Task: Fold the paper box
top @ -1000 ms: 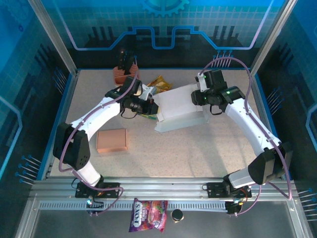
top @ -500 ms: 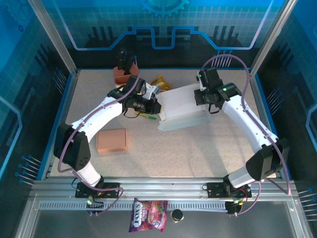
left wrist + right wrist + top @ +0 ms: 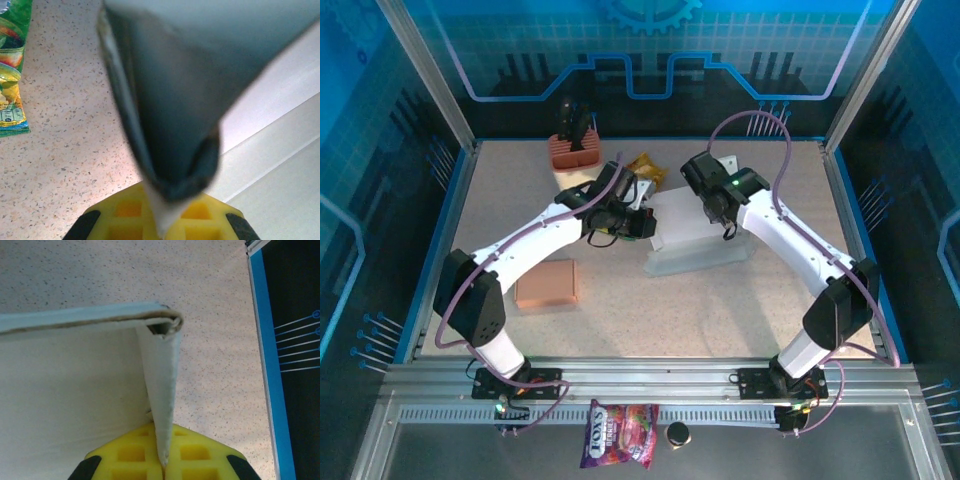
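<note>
Where pinched, paper box (image 3: pixel 705 245) white, creased.

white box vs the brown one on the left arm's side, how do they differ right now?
The white box is larger and partly folded; the brown box is smaller, flat and closed. The white box is pinched by the left gripper and right gripper, jaws shut on its panels; the brown box lies untouched. Only the brown one rests on the table.

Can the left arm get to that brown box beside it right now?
Probably not yet: the left arm's fingers are shut on the white paper box. The brown box lies in the open on the table, so after letting go the way looks free.
</note>
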You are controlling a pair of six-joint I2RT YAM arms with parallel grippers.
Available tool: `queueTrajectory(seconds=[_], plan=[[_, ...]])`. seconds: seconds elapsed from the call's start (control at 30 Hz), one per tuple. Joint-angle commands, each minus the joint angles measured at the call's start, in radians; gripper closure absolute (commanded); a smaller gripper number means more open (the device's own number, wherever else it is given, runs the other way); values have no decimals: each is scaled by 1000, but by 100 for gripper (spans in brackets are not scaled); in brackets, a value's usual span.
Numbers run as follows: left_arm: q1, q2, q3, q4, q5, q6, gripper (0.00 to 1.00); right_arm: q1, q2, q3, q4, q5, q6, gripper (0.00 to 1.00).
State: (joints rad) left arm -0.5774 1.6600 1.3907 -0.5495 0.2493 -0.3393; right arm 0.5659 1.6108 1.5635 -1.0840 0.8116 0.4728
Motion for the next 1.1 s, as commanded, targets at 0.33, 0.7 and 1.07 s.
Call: queueTrajectory(seconds=[0.33,0.7,1.07], plan=[[-5,18,-38,8,-75,-67,100,7,-65,-77,0,-13,70,100],[-101,84,-217,132,-306,-203,100,73,-167,-395,123,-10,234,100],[-161,222,-225,104,-425,-340,95,154,-78,-476,133,53,337,100]])
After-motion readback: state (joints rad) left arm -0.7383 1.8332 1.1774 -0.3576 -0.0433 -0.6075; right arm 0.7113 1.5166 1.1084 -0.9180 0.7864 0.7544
